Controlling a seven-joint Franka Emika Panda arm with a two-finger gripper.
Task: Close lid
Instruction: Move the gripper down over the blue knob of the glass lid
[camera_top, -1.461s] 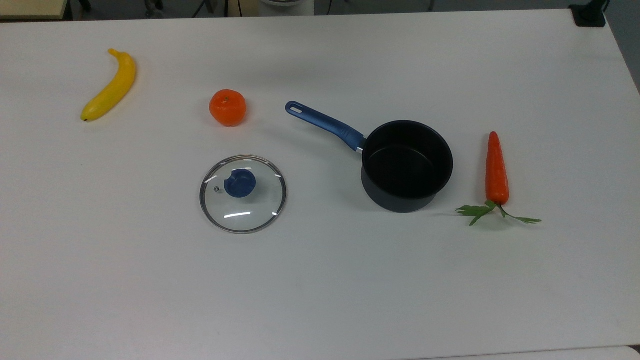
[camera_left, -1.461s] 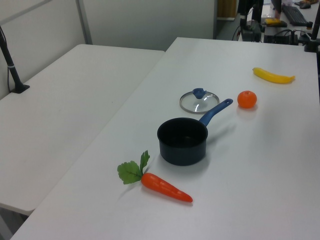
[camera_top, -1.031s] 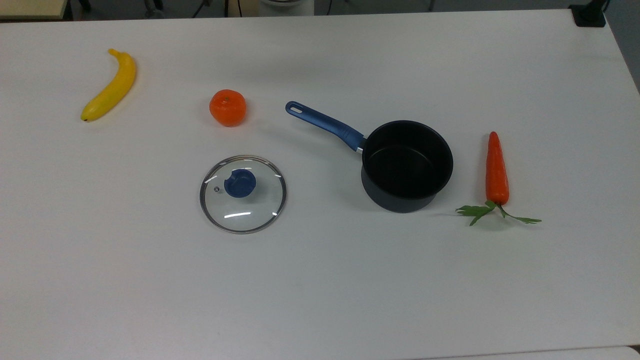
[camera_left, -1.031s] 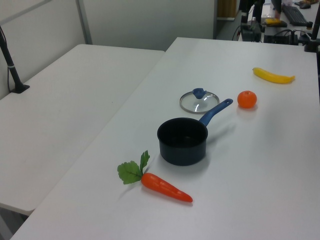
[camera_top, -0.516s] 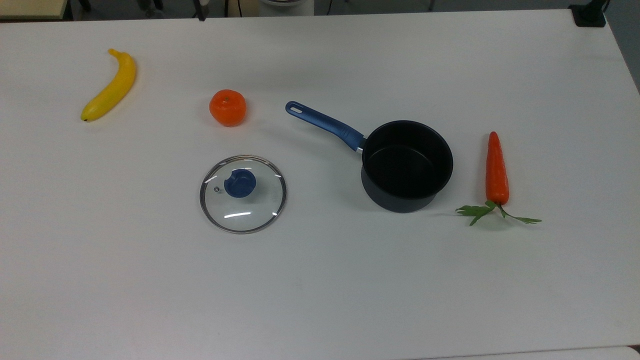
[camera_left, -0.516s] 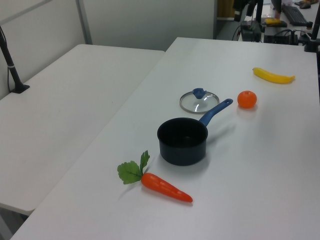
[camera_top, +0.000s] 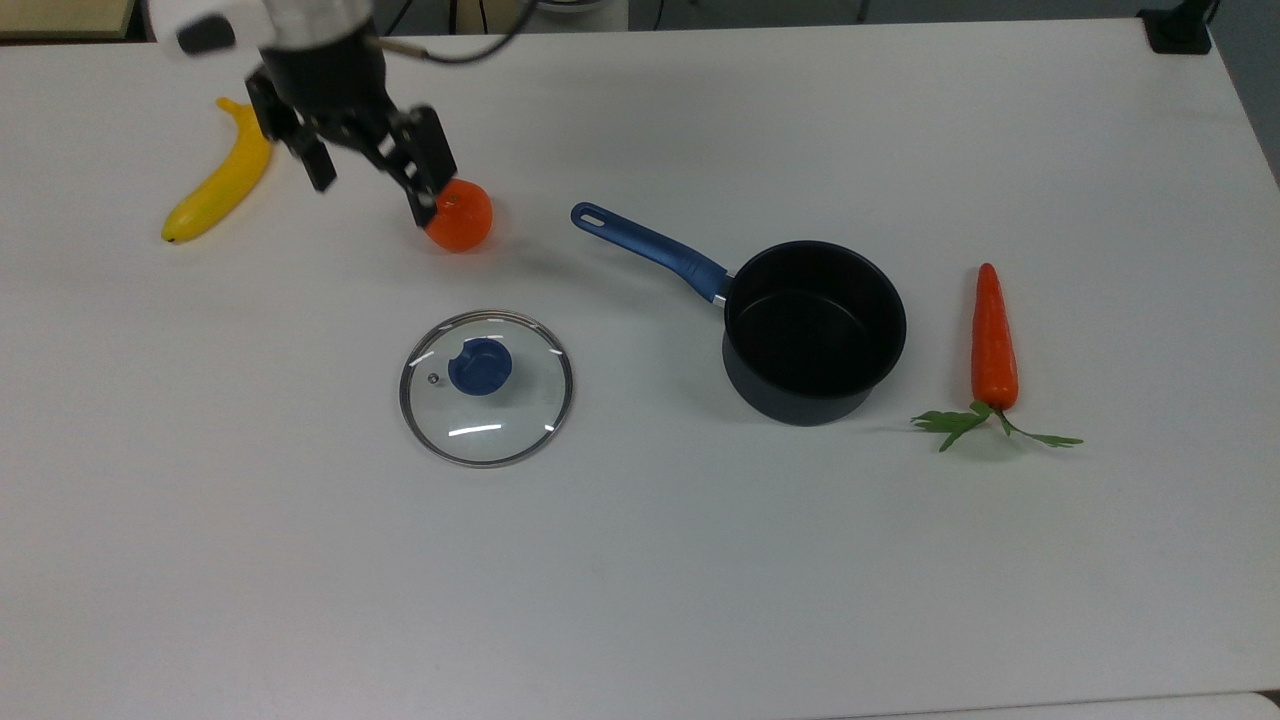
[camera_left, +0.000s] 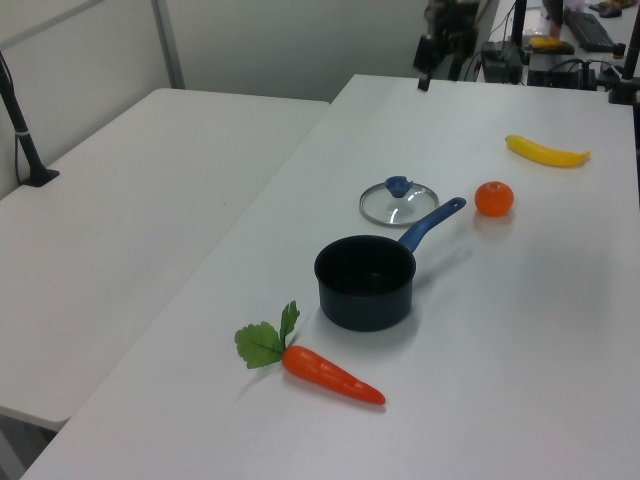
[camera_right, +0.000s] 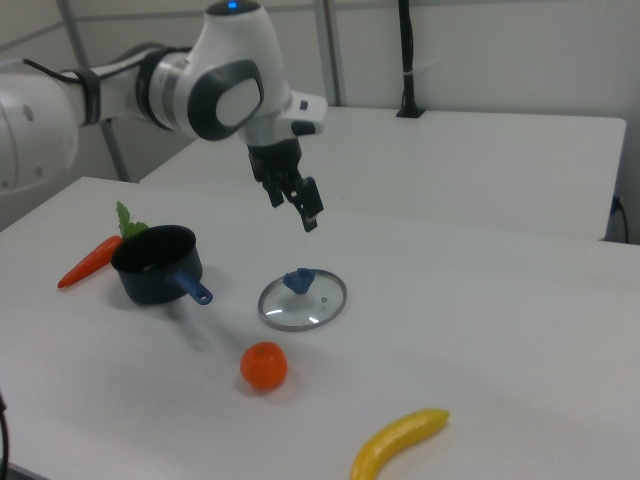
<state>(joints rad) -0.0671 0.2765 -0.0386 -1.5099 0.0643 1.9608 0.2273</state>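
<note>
Lid (camera_top: 487, 388) lies flat on the surface (camera_top: 640, 560), well apart from the open saucepan (camera_top: 815, 330), so I'm only approaching: my claw (camera_right: 292, 200) hangs above it, spread and empty, and next must drop onto the blue knob (camera_right: 299, 279).

In the top view the claw (camera_top: 375, 188) covers part of the orange (camera_top: 461, 218); the arm (camera_top: 290, 20) is cut off at the top edge, seemingly.

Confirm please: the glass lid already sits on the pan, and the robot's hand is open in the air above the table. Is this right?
Not quite. The top view shows the lid lying flat on the table, apart from the pan, which is uncovered. The hand is indeed open in the air.
</note>
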